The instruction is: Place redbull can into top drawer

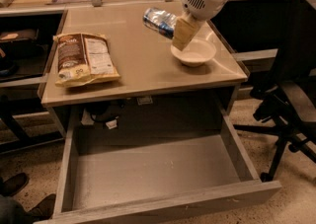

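The redbull can [158, 20] is held tilted above the beige table's [143, 70] rear right part, clamped by the gripper [178, 38]. Its right end is hidden by one beige finger [184, 29]; the other finger is concealed. A white bowl [195, 54] is set by the right edge. The top drawer [153, 168] is pulled open, its front left corner cut off.

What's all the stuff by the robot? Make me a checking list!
Surface: beige table, flat top.
Job's things: redbull can held tilted above the table; top drawer pulled open, nothing in it.
Clutter: snack bag on the left, white bowl on the right.
Grippers: gripper above the bowl's edge, shut on the can.
Cables: dark cable under the tabletop.
Surroundings: office chair on the right, shoe lower left.
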Robot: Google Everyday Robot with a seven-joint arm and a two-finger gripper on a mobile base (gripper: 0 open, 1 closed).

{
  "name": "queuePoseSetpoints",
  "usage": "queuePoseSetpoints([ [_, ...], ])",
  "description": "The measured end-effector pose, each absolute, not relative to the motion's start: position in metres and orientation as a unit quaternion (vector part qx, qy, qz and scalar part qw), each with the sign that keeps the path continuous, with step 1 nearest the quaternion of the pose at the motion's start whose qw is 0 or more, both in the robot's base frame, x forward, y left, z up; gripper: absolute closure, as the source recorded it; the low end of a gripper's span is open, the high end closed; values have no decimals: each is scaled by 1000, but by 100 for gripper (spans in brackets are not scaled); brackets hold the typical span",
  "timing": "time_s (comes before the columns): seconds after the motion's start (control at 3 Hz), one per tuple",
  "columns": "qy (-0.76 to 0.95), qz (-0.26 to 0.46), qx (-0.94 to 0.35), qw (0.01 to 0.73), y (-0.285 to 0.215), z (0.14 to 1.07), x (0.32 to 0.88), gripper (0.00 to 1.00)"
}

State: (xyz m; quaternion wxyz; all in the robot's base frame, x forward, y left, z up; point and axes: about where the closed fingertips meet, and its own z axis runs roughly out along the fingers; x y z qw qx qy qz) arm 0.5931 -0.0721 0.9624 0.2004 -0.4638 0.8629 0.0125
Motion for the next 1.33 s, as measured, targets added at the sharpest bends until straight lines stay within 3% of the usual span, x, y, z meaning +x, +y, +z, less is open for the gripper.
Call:
queuePoseSetpoints([
  [0.33,873,25,-456,172,-71,941,538,100],
  [0.67,872,25,-456,173,-71,942,538,100],
  [1.33,875,76,-460,131,-40,899,477,100],
])
